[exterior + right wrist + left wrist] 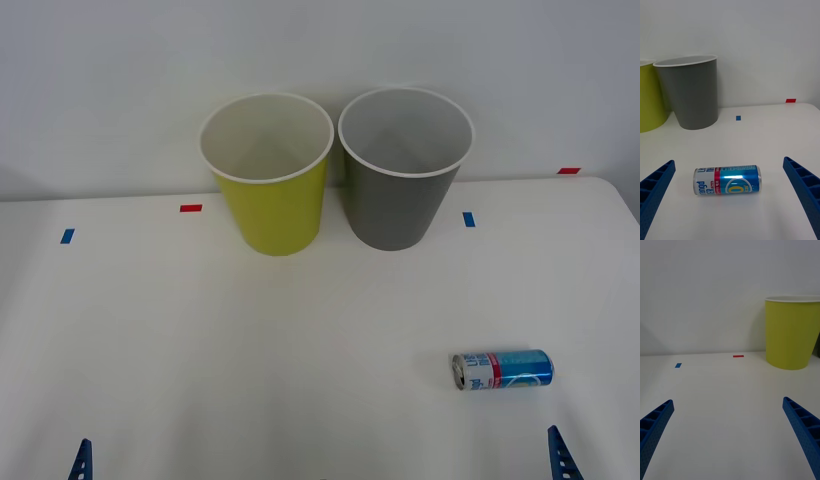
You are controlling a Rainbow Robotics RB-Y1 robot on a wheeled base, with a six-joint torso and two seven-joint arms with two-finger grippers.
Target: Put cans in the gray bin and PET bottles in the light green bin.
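- Blue-and-red slim can point(501, 369) lies on its side on the white table point(250, 350), front view, near the right gripper point(563, 456), well apart from the gray bin point(403, 170) and light green bin point(268, 175).
- Right wrist view: fingers point(802, 187) spread wide, flanking the can point(727, 180); the pick-up seems pending, calling for a descent and squeeze.
- Left wrist view: left gripper point(728, 435) spread, idle, facing the light green bin point(792, 333).

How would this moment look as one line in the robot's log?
can: lying on table, untouched | gray bin, green bin: upright | right gripper: open, facing can | left gripper: open, idle
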